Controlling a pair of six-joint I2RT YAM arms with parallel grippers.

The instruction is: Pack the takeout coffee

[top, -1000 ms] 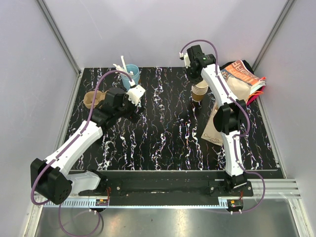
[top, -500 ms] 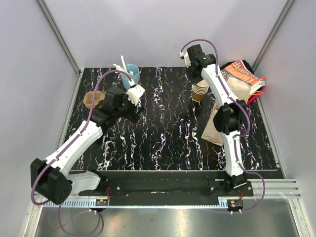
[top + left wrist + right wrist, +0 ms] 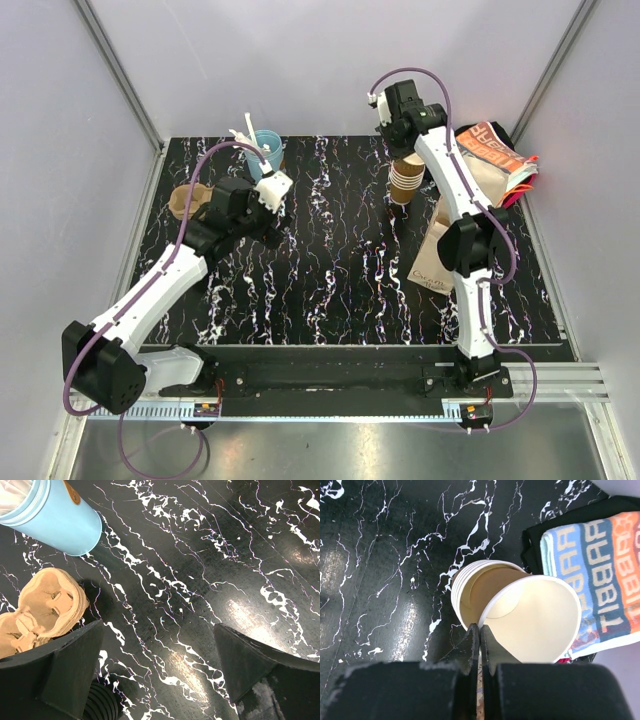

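One takeout coffee [image 3: 535,620] is pinched through its rim wall by the right fingers [image 3: 472,640], closed thin on the paper. It hangs tilted over the mouth of the nested stack [image 3: 457,587], probably to part it from the rest. The left fingers [image 3: 65,665] are spread wide and hold nothing, over bare bench [image 3: 200,555]. The paper bag [image 3: 432,262] lies near the stack.

The left arm [image 3: 150,293] and right arm [image 3: 478,300] are alike: white shells on the links, black joints and black bases, a thin purple cable [image 3: 200,170] looping loose along each, and matte black, wedge-shaped fingers [image 3: 55,670] with rough, slightly scuffed edges.
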